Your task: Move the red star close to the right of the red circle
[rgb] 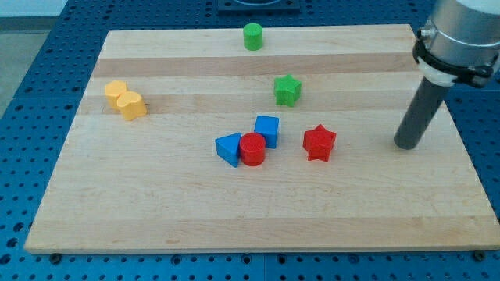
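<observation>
The red star [319, 143] lies on the wooden board [156, 203], right of centre. The red circle [252, 149] lies to its left, with a visible gap between them. A blue cube [267, 129] touches the circle at its upper right and a blue triangle [228, 148] touches it on its left. My tip [405, 145] rests on the board well to the right of the red star, apart from every block.
A green star [287, 90] lies above the red star. A green cylinder [252, 37] stands near the board's top edge. A yellow block [125, 100] lies at the view's left. The board's right edge is close to my tip.
</observation>
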